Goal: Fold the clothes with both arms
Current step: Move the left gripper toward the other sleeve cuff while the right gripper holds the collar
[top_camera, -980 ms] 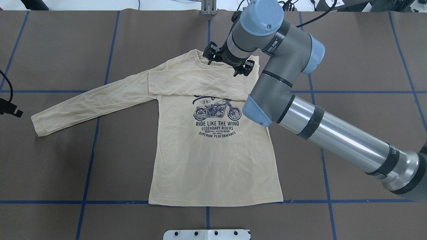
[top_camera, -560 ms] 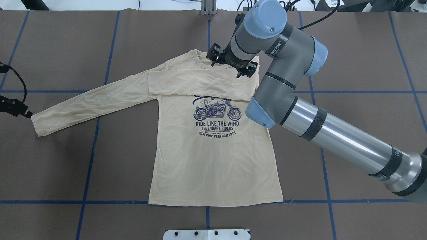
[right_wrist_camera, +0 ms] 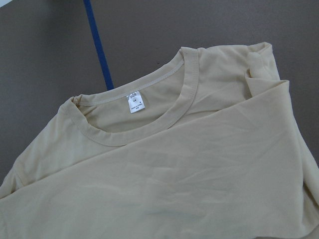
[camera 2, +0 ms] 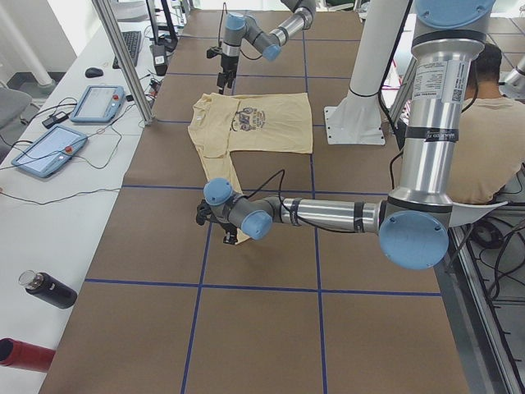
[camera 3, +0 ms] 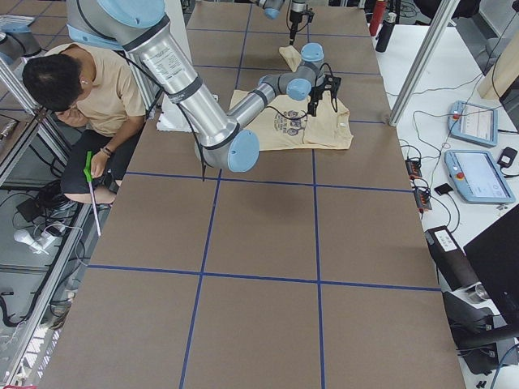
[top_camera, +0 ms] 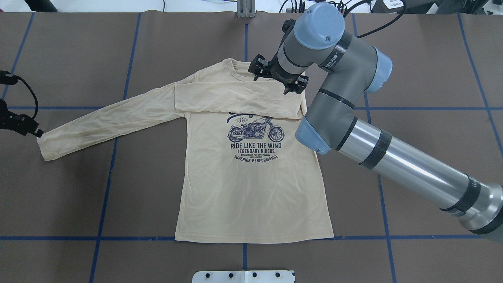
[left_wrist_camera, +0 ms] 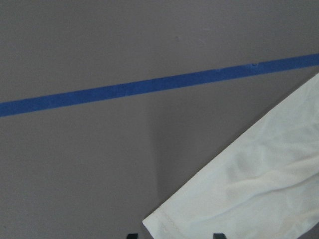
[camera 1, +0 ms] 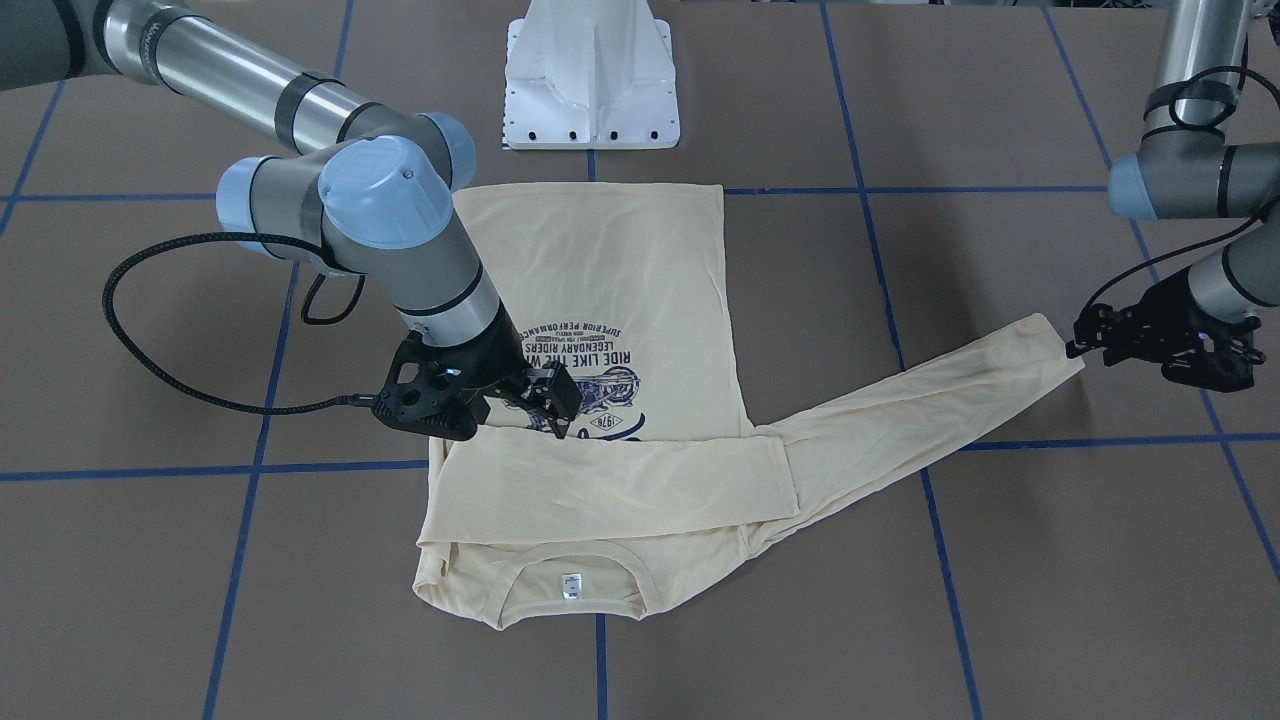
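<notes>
Jaws stood wide on your right gripper [top_camera: 275, 76] and part open on your left gripper [camera 1: 1085, 338] | folded sleeve [top_camera: 235, 98] done; outstretched sleeve [top_camera: 106, 122], T-shirt [top_camera: 251, 196] body unfolded.

Bright, even light falls from above in every view, leaving only faint, soft-edged shadows on the desk [camera 1: 1000, 600]. A white glare streak runs along the right arm [top_camera: 412, 169] at lower right. The left wrist view is soft and bluish, washing the sleeve [left_wrist_camera: 249, 199] nearly white. The right wrist view shows the T-shirt [right_wrist_camera: 174, 189] sharply.
</notes>
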`<state>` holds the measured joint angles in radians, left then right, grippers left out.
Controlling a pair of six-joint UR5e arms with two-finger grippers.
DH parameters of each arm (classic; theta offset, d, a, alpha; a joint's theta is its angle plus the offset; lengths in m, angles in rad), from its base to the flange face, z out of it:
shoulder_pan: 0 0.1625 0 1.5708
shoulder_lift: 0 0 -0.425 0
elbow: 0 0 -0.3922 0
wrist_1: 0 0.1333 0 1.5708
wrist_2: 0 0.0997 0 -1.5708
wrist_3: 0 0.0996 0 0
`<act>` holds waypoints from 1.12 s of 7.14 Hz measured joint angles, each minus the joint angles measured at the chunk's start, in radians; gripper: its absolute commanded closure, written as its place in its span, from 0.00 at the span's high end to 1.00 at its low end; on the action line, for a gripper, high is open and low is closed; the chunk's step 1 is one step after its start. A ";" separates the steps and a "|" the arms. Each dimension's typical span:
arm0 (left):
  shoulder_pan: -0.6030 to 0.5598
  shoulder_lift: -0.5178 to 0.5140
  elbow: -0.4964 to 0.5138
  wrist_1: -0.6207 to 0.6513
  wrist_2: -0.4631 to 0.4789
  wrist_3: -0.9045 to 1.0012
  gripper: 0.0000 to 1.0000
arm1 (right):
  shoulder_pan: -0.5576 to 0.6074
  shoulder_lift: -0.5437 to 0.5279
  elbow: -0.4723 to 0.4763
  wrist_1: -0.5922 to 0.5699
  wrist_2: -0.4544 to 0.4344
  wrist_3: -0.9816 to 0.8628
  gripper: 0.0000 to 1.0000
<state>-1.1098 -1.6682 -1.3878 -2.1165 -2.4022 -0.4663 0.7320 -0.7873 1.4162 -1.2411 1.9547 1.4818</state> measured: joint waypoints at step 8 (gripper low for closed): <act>0.028 -0.010 0.031 -0.020 0.000 -0.038 0.54 | -0.001 -0.003 0.010 0.006 -0.002 0.002 0.99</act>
<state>-1.0815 -1.6782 -1.3564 -2.1368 -2.4022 -0.5047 0.7307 -0.7900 1.4266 -1.2349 1.9531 1.4834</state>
